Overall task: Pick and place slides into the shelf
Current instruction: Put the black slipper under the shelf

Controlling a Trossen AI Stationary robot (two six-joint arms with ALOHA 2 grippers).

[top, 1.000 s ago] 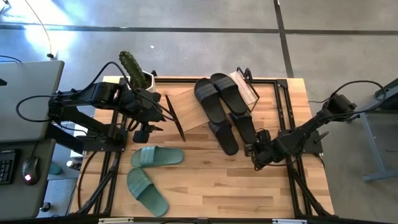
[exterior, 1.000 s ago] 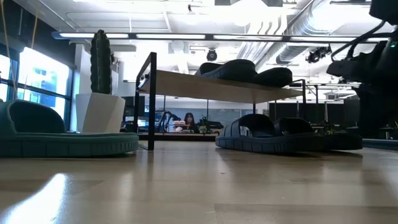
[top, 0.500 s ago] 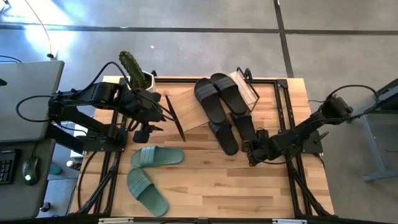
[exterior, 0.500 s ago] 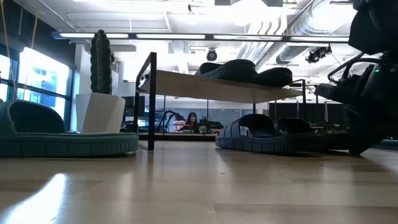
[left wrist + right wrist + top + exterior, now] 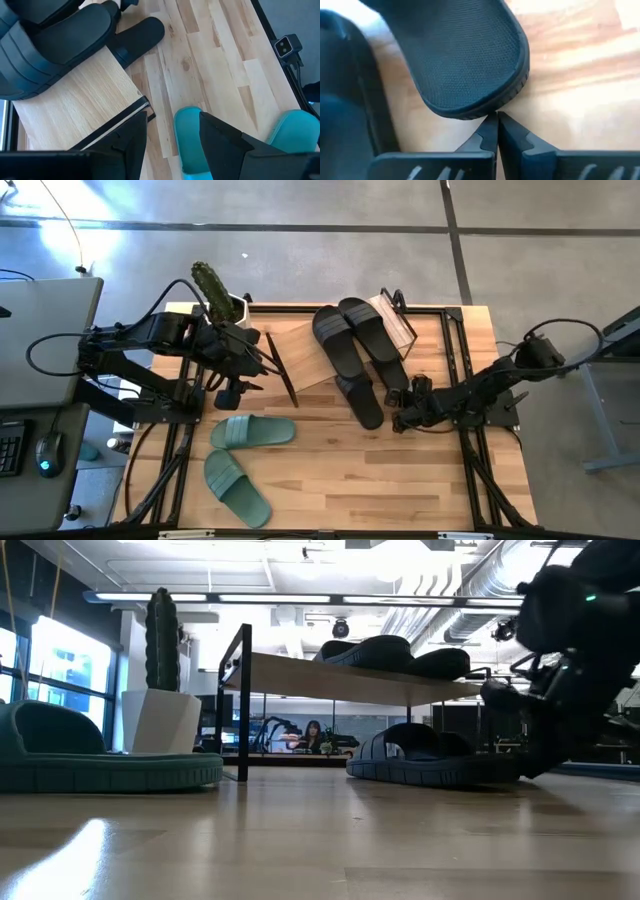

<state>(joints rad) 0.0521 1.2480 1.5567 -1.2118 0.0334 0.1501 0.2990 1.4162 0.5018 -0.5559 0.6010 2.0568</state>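
The shelf [image 5: 310, 352] stands at the table's far middle with two black slides [image 5: 350, 332] on its top board. Two more black slides lie on the table with their toes under it: one [image 5: 361, 402] nearer the left, one [image 5: 392, 380] nearer the right. Two sage green slides [image 5: 252, 430] [image 5: 237, 485] lie at the near left. My right gripper [image 5: 398, 420] is shut, low at the right black slide's heel. My left gripper [image 5: 172, 117] is open and empty, held above the shelf's left edge [image 5: 120, 117]. My right gripper's shut fingertips [image 5: 490, 125] meet the rim of the black slide's heel end [image 5: 480, 112]. They come low over the table, slanting from its near right side. The slide lies flat on the table with its toe end under the shelf.
A white pot with a cactus [image 5: 222, 300] stands at the far left corner beside the shelf. Bare wood lies at the near middle and near right [image 5: 380, 480]. A person [image 5: 313, 735] shows far behind the table in the low view.
My right gripper has moved toward the table's far and left edges, down to the heel of the right black slide on the table. In the low view it has moved down and left to the slides.
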